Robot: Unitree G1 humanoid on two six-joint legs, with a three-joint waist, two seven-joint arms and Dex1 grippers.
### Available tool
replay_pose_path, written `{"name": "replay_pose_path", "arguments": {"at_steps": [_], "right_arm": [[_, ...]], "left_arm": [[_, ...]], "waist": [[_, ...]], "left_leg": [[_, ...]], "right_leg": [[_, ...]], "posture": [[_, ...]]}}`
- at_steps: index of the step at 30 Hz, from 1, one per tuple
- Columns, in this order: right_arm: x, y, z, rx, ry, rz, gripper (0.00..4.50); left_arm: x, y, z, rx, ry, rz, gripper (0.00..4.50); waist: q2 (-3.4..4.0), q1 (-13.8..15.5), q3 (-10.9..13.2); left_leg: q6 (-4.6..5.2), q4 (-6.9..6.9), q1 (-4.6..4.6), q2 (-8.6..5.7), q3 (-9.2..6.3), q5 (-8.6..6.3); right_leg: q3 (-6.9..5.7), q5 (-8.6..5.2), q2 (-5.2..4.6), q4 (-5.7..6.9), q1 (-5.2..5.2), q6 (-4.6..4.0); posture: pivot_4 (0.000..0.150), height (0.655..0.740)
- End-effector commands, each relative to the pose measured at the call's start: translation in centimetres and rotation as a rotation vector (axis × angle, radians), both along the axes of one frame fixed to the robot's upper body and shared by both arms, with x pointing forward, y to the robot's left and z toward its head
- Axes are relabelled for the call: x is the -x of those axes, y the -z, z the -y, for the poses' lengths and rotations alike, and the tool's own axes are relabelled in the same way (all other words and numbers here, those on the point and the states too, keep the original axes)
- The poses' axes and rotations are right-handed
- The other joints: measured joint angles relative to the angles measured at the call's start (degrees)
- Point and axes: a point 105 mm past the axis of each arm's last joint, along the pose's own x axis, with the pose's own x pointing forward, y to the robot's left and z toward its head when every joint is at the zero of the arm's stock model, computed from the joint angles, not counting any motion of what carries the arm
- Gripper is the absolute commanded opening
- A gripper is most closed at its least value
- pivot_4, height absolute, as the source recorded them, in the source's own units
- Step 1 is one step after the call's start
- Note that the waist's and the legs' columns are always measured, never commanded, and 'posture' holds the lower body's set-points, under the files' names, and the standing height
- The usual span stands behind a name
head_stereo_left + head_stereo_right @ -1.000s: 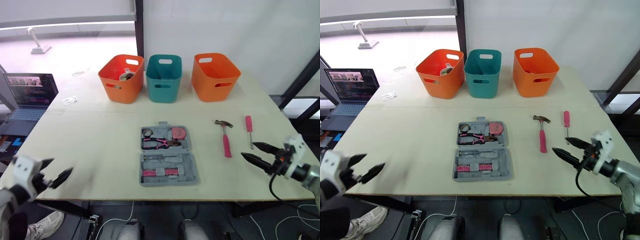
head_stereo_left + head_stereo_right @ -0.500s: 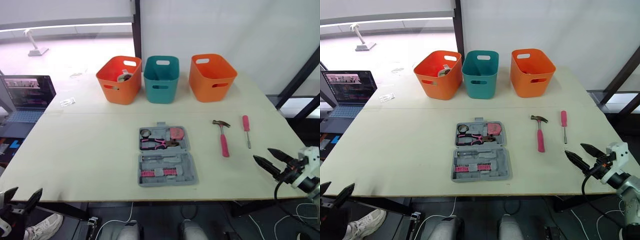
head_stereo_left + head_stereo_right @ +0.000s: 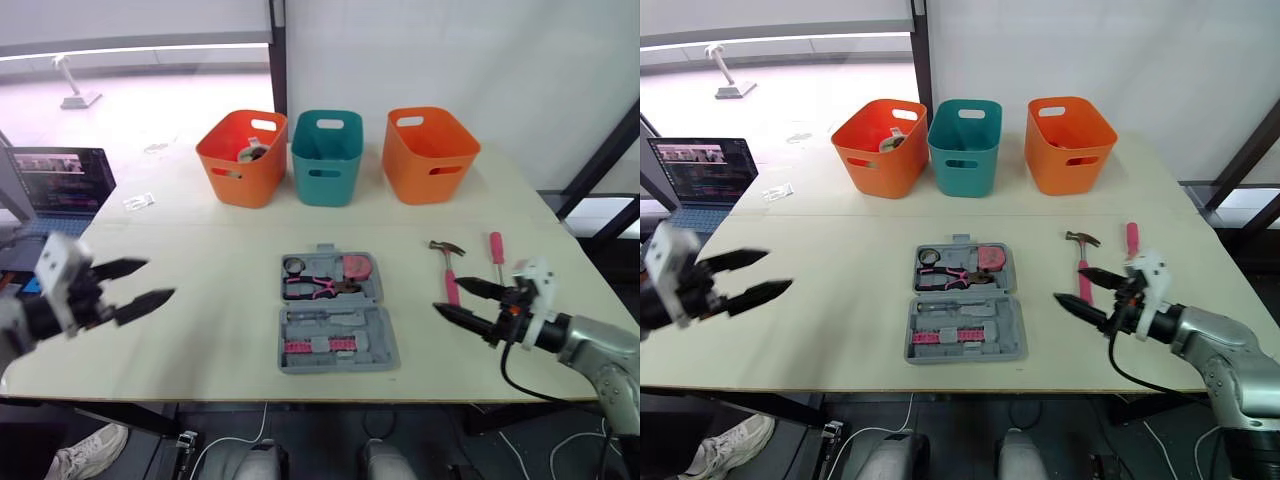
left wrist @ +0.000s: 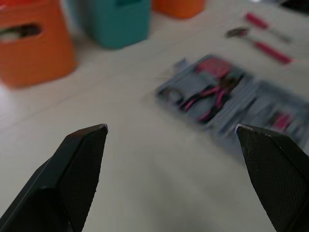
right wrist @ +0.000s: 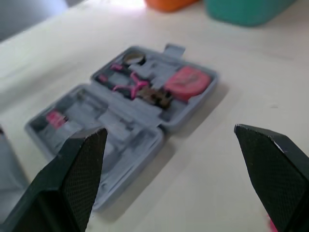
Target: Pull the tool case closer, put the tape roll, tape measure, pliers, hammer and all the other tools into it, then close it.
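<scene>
Grey plastic tool case (image 3: 962, 318) lies open mid-table, its hinge running crosswise. The pink-handled steel hammer (image 3: 1083, 262) to its right lies lengthwise, head toward the bins. The slim pink-handled screwdriver (image 3: 1130, 238) lies parallel. Right gripper (image 3: 1072, 285) and left gripper (image 3: 780, 268) are spread and empty. The right one risks nudging the hammer askew.

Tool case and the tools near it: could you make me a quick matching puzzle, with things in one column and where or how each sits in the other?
1 hammer
2 pliers
3 screwdriver
4 tool case

A lying open
B inside the case
C loose on the table, farthest right
D loose on the table, between case and screwdriver

Pairs: 1-D, 2-B, 3-C, 4-A
</scene>
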Motion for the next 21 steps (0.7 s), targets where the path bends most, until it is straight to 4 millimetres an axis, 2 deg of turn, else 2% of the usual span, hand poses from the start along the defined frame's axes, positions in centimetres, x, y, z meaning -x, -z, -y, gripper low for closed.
{"name": "replay_pose_path", "arguments": {"at_steps": [1,3,7,9,15,21], "right_arm": [[1.2,-2.5,-1.6,0.046,-0.002,0.07,4.5],[1.9,-2.3,-1.6,0.05,0.031,0.043,4.5],[3.1,-0.8,-0.2,0.107,0.179,-0.013,4.5],[3.7,-0.3,0.4,0.118,0.243,-0.021,4.5],[5.4,1.2,2.1,0.208,0.304,-0.051,4.5],[4.7,1.0,2.2,0.188,0.304,-0.027,4.5]], "left_arm": [[0.0,-2.5,4.2,0.006,0.194,-0.011,4.46],[-0.3,-2.8,5.2,-0.024,0.242,-0.011,4.46],[-1.6,-4.3,8.0,-0.06,0.36,0.022,4.46],[-1.8,-4.4,9.0,-0.087,0.411,0.022,4.46],[-3.0,-5.1,10.6,-0.1,0.453,0.072,4.46],[-2.8,-4.4,10.5,-0.119,0.45,0.057,4.46]], "waist": [[0.0,-0.2,0.0],[0.0,-0.6,0.0],[-0.03,-0.2,0.0],[-0.05,-0.1,0.0],[-0.07,-0.1,0.0],[-0.08,-0.5,0.0]], "left_leg": [[0.0,0.0,-0.01,0.0,-0.01,0.0],[0.04,-0.05,0.02,0.01,0.0,-0.02],[0.11,-0.09,0.0,0.02,0.01,-0.04],[0.1,0.0,-0.01,0.01,0.02,-0.04],[0.11,-0.01,-0.02,0.01,0.05,-0.04],[0.11,-0.01,0.01,0.02,0.08,-0.04]], "right_leg": [[0.0,0.0,0.02,0.0,-0.01,0.01],[0.02,-0.01,0.07,0.01,-0.04,0.02],[0.04,-0.04,0.15,0.08,-0.11,-0.02],[0.04,-0.04,0.14,0.07,-0.08,-0.02],[0.06,-0.05,0.14,0.04,-0.09,-0.02],[0.11,-0.05,0.14,0.06,-0.09,-0.01]], "posture": [[0.15,0.74],[0.15,0.74],[0.15,0.74],[0.15,0.74],[0.15,0.74],[0.15,0.74]]}}
